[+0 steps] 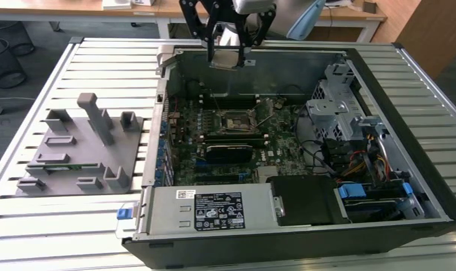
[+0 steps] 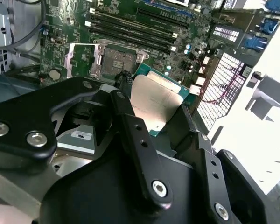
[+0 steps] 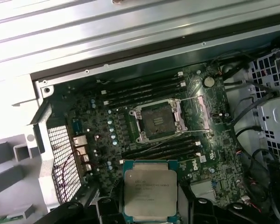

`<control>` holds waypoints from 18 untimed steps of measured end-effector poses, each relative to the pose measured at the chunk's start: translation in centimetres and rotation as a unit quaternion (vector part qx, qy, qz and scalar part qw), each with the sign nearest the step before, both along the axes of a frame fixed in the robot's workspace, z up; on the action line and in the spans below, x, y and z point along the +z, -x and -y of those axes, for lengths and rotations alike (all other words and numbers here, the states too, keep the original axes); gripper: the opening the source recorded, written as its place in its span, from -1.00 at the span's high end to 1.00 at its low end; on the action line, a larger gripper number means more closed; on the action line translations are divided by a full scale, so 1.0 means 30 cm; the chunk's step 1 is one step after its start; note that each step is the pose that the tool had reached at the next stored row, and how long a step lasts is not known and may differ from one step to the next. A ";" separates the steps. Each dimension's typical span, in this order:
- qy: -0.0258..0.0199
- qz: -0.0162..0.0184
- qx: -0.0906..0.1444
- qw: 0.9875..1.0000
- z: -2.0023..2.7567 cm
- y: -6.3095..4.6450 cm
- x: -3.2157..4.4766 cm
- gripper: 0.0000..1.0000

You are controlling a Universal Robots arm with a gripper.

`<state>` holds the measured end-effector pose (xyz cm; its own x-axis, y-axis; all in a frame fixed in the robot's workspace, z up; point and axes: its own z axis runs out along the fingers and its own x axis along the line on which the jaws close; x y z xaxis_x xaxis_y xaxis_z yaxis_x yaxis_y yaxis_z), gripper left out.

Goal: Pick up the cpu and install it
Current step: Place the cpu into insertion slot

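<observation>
My gripper [image 1: 228, 55] hangs above the far wall of the open computer case [image 1: 408, 186], shut on the cpu [image 1: 229, 58], a flat square chip with a silver top. In both wrist views the cpu [image 3: 149, 189] [image 2: 155, 103] sits between the black fingers [image 2: 130, 126], its tan-green rim showing. The motherboard socket [image 1: 235, 120] [image 3: 156, 120] [image 2: 114, 58] lies open below, its metal frame lifted, well apart from the chip. The cpu is held over the board's edge, short of the socket.
Memory slots [image 3: 144, 88] flank the socket on both sides. On the exterior view's right are a drive cage [image 1: 337, 110] and cables [image 1: 356, 164]; the power supply [image 1: 205, 210] is at the near edge. A grey fixture tray [image 1: 69, 152] rests on the slatted table at the left.
</observation>
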<state>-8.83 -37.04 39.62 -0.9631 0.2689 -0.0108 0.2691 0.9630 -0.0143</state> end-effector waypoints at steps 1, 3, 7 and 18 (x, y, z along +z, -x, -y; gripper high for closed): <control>0.000 0.000 -0.005 1.000 0.000 0.000 0.000 -0.08; 0.000 0.000 -0.016 1.000 -0.001 0.000 0.000 -0.08; 0.000 0.000 -0.038 0.999 -0.001 0.000 -0.001 -0.08; 0.003 0.000 -0.098 0.995 -0.004 0.000 -0.002 -0.08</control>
<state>-8.82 -36.91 39.56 -0.8919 0.4521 -0.0130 0.4523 0.8917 -0.0193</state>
